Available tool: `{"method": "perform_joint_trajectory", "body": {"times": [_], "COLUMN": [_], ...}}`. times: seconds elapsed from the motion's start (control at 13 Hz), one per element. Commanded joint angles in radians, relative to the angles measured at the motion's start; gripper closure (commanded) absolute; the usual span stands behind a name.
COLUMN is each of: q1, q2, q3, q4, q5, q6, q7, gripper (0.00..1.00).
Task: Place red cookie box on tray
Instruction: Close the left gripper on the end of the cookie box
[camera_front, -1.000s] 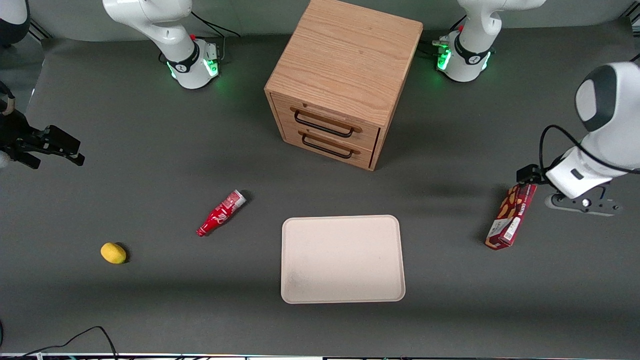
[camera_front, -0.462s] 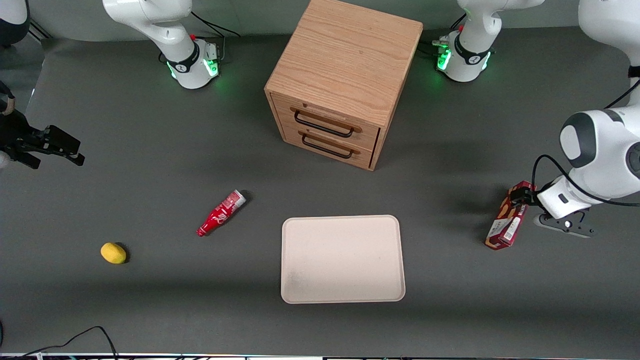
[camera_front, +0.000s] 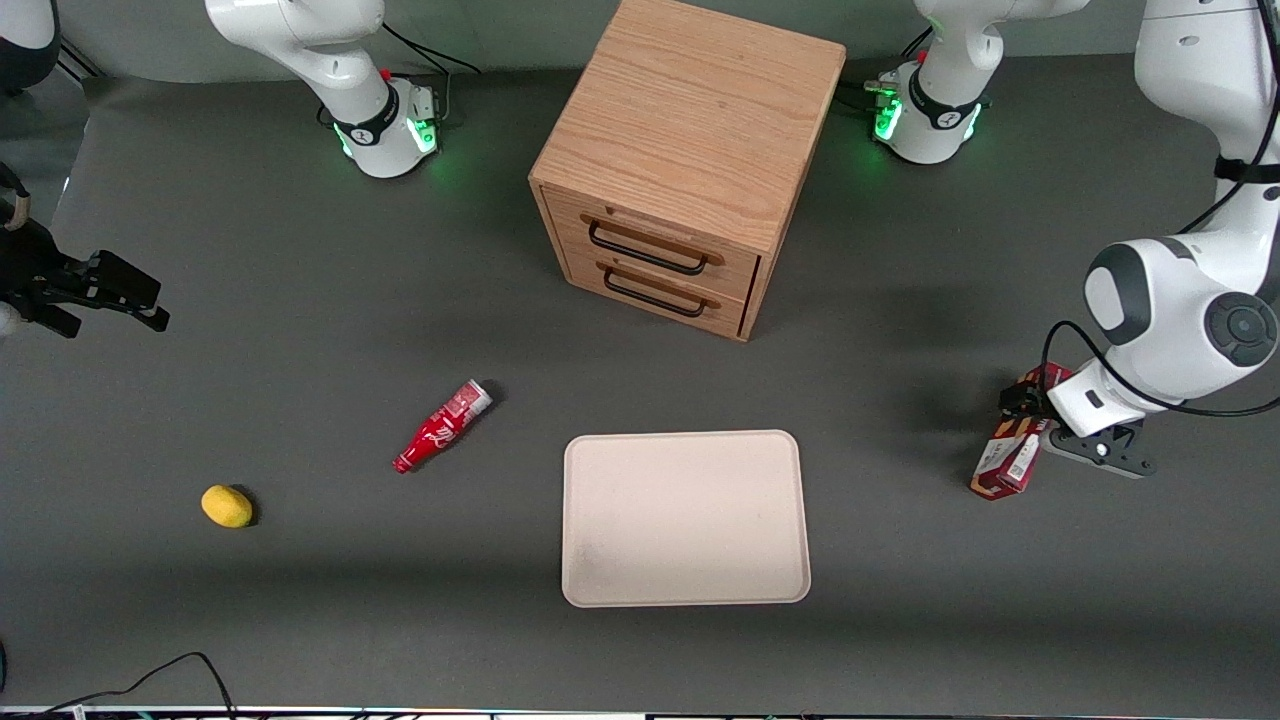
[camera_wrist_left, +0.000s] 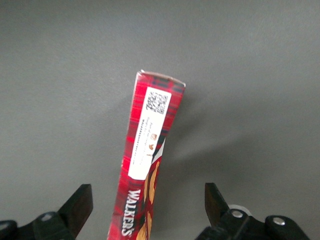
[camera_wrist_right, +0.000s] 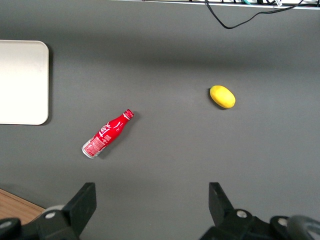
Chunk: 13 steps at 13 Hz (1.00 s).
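The end effector (camera_wrist_left: 145, 210) is positioned over the red cookie box (camera_front: 1010, 450), its fingers (camera_wrist_left: 77, 207) spread wide to either side without contact. The box, slim and dark red with orange cookie pictures, white lettering and a white label, lies flat near the working arm's worktop edge, well apart from the tray (camera_front: 685, 518).

The dark grey tabletop (camera_front: 300, 300) carries every item. The red cookie box (camera_front: 1008, 462) lies flat on it directly beneath the tool (camera_wrist_left: 147, 207), whose fingers (camera_wrist_left: 80, 205) stand spread, one on either side of the box. The tray (camera_front: 685, 518) rests well apart from the tool, toward the parked arm's end. The wooden drawer cabinet (camera_front: 685, 160), red bottle (camera_front: 442, 426) and lemon (camera_front: 227, 505) lie farther from the tool still.
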Motion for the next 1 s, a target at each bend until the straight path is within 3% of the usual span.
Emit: {"method": "perform_joint_trajectory", "body": {"times": [0.0,0.69,0.77,0.85,0.92], "q1": [0.003,0.015,0.015,0.015,0.015], "q2": [-0.007,0.041,0.041,0.041,0.039], "q3": [-0.002,-0.004,-0.004,-0.004,-0.004], "q4": [-0.07,-0.052,-0.052,-0.052,-0.052], "q5": [-0.02,-0.023,-0.023,-0.023,-0.023], "q6": [0.098,0.142,0.142,0.142,0.14], "q7": [0.052,0.096,0.096,0.098,0.098], "gripper": [0.0,0.0,0.09,0.34,0.69]}}
